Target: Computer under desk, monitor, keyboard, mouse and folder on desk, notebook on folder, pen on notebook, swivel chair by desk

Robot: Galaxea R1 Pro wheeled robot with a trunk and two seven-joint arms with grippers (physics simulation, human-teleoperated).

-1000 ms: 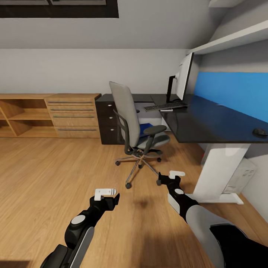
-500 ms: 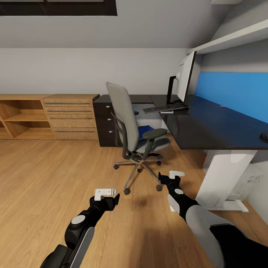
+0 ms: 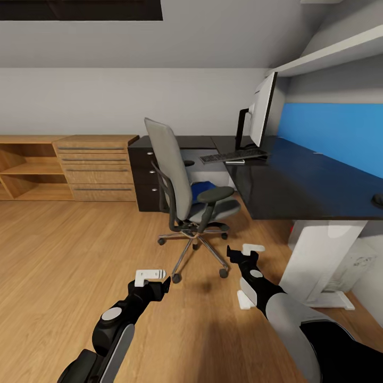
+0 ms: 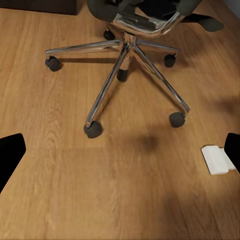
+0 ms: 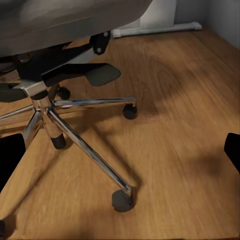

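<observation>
Monitor (image 3: 263, 109), keyboard (image 3: 233, 156), mouse (image 3: 377, 199) on bench (image 3: 298, 181); folder (image 3: 202, 187) remains on swivel chair (image 3: 183, 186); both jaws open, empty.

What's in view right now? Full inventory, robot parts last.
swivel chair: 1, grey with chrome base, on the floor beside the desk
folder: 1, blue, on the chair seat
desk: 1, glossy black, at right
monitor: 1, upright on the desk
keyboard: 1, black, on the desk by the monitor
mouse: 1, black, on the desk at the picture's right edge
wood cabinet: 1, light wood, against the far wall
left gripper: 1, black, open, over the floor
right gripper: 1, black, open, near the chair base
</observation>
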